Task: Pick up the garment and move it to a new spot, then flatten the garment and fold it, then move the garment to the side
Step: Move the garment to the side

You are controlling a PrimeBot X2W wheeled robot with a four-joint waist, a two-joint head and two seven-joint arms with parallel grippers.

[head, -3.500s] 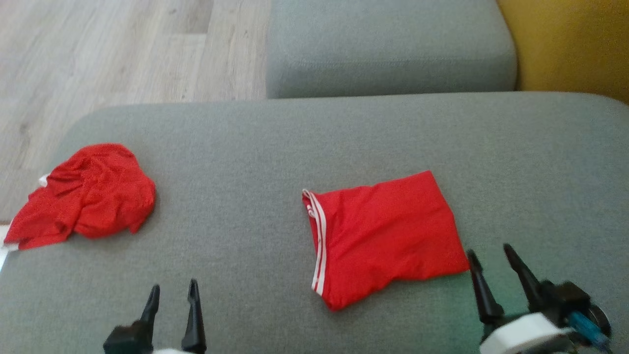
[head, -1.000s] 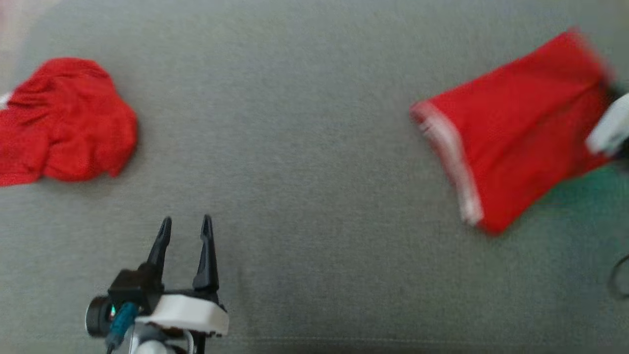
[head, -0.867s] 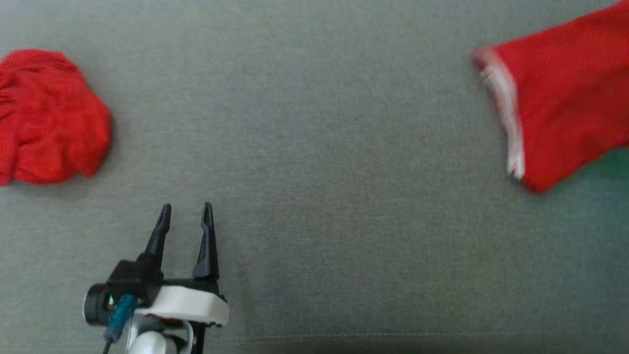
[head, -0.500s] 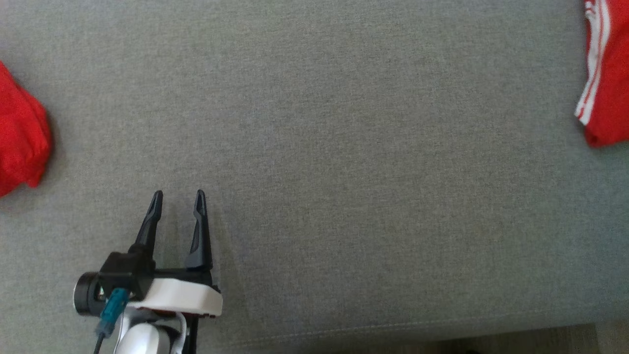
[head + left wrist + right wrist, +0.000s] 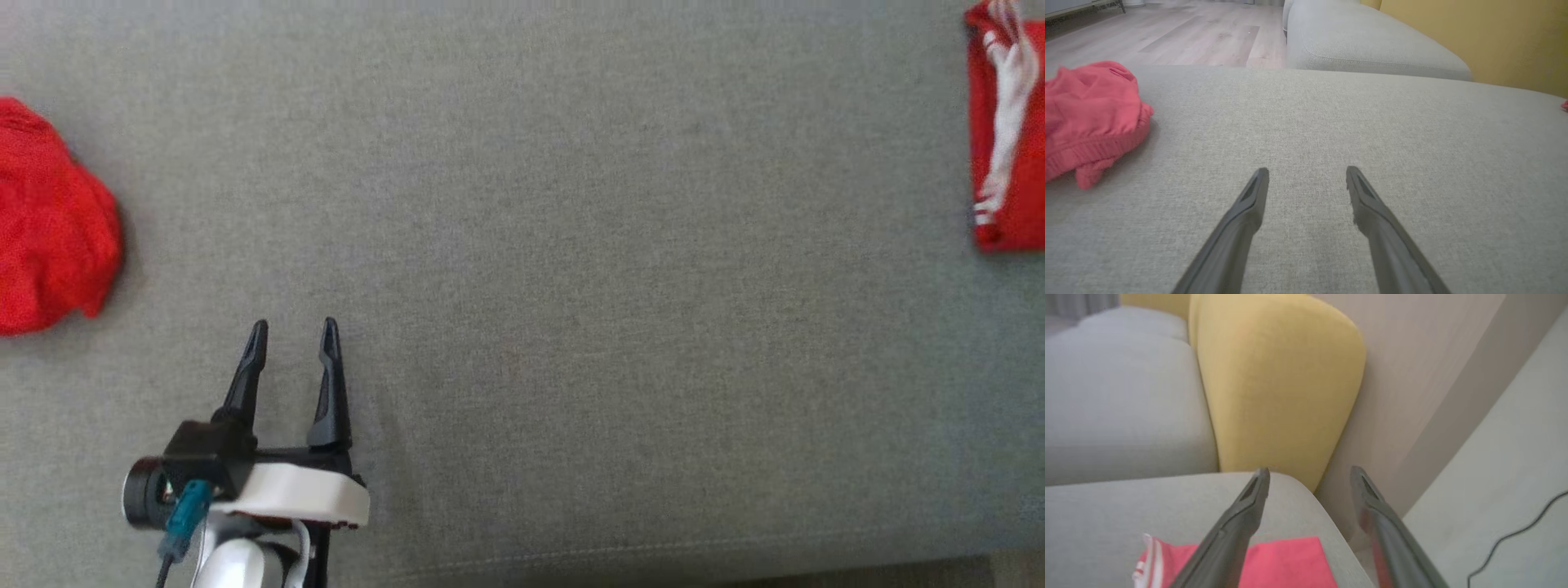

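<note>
A folded red garment with white stripes (image 5: 1011,139) lies at the far right of the grey cushion (image 5: 571,245). In the right wrist view the folded garment (image 5: 1286,559) lies under my right gripper (image 5: 1309,471), which is open and lifted off it with nothing held. A crumpled red garment (image 5: 49,220) sits at the cushion's left end. My left gripper (image 5: 293,327) hovers open over bare cushion, to the right of the crumpled garment (image 5: 1090,118). The left gripper (image 5: 1307,171) has only air between its fingers.
A second grey cushion (image 5: 1372,45) lies beyond, with a yellow backrest (image 5: 1474,36) on the right and wood floor (image 5: 1167,32) on the left. The yellow backrest (image 5: 1278,375) and a wall stand past the cushion's right corner. A dark cable (image 5: 1515,535) lies on the floor.
The folded garment has gone from the cushion's middle to its far right while the head view shifted. Its striped edge now looks more bunched. The left gripper has moved sideways and down.
</note>
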